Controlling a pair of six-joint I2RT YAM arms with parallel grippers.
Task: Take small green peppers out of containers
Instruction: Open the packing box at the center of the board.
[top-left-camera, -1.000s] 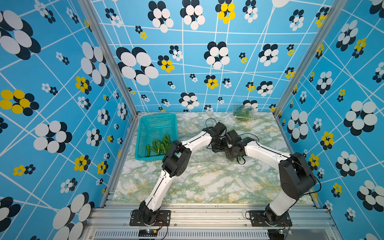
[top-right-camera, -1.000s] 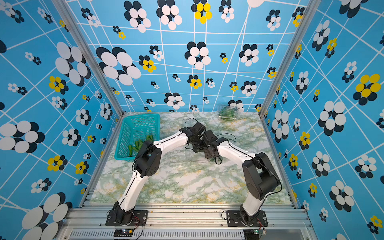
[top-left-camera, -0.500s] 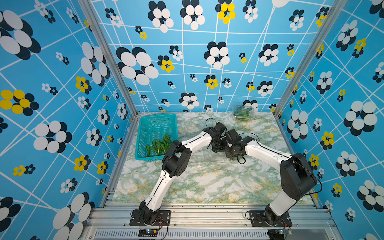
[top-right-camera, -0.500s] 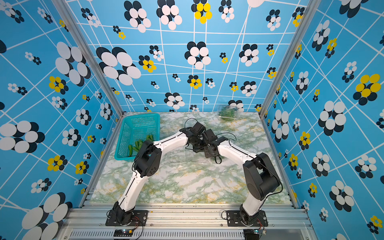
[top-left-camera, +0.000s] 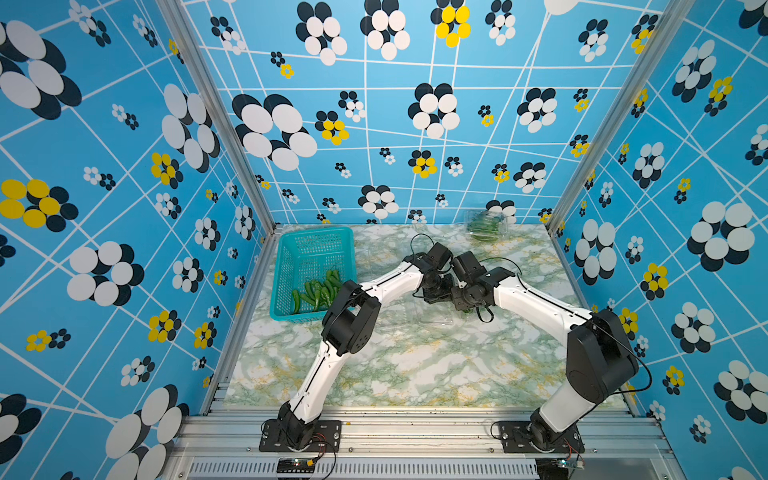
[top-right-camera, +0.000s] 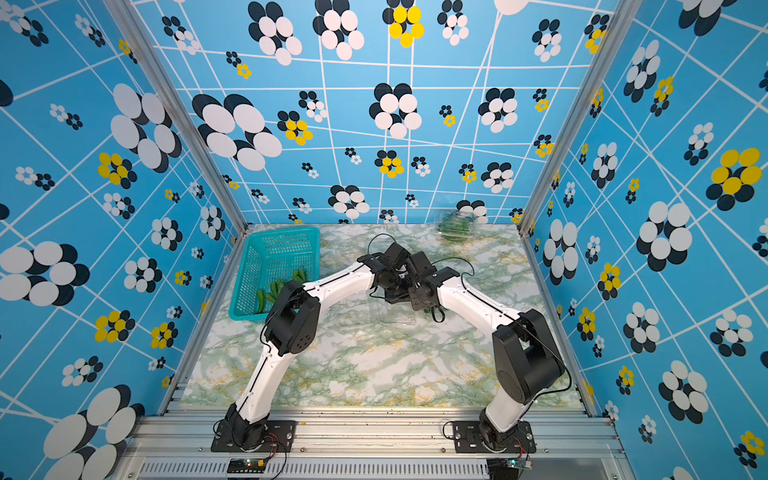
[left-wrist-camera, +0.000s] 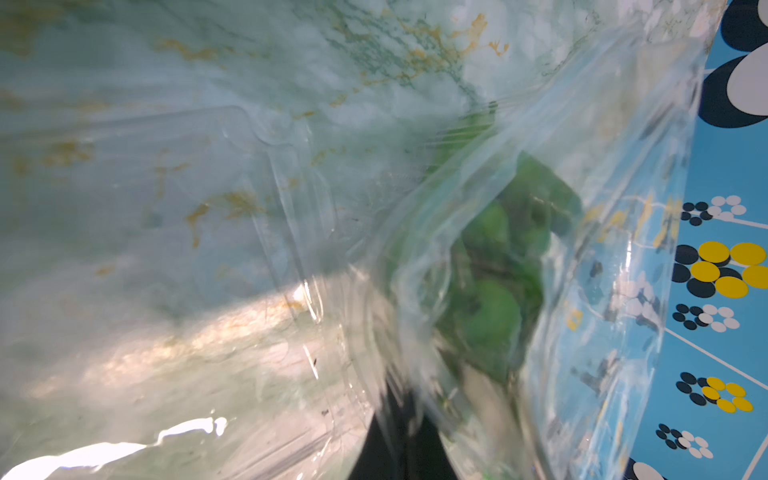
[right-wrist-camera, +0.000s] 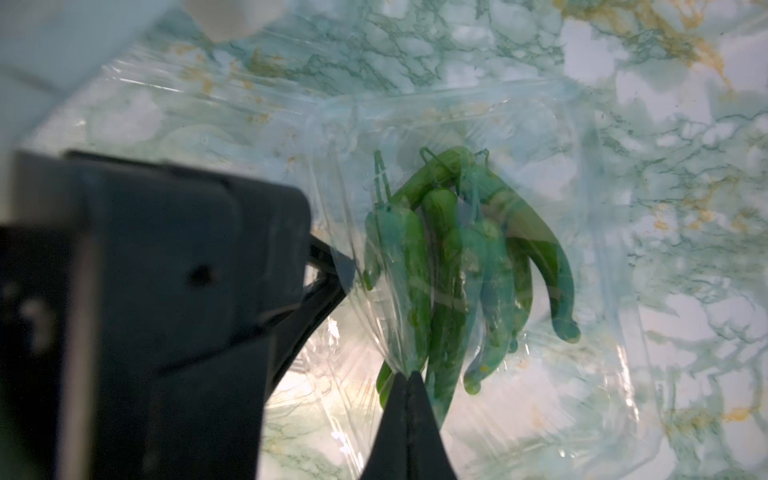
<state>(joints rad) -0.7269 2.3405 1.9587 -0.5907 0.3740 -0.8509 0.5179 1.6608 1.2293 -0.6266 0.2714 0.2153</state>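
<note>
At mid-tabletop (top-left-camera: 415, 365) you seem to be prying open a container (right-wrist-camera: 540, 137) of small green peppers (right-wrist-camera: 453, 266). Your right fingers (right-wrist-camera: 397, 415) are clenched on its thin clear plastic and your left fingers (right-wrist-camera: 328, 266) are clenched at its edge, though what they pinch is blurred. Next you likely need to spread the shell and tip the peppers out without crushing it. Beyond, the teal basket (top-left-camera: 286, 266) holds loose peppers, a far container (top-left-camera: 484, 226) sits full by the back wall, and a third is too faint to place.
</note>
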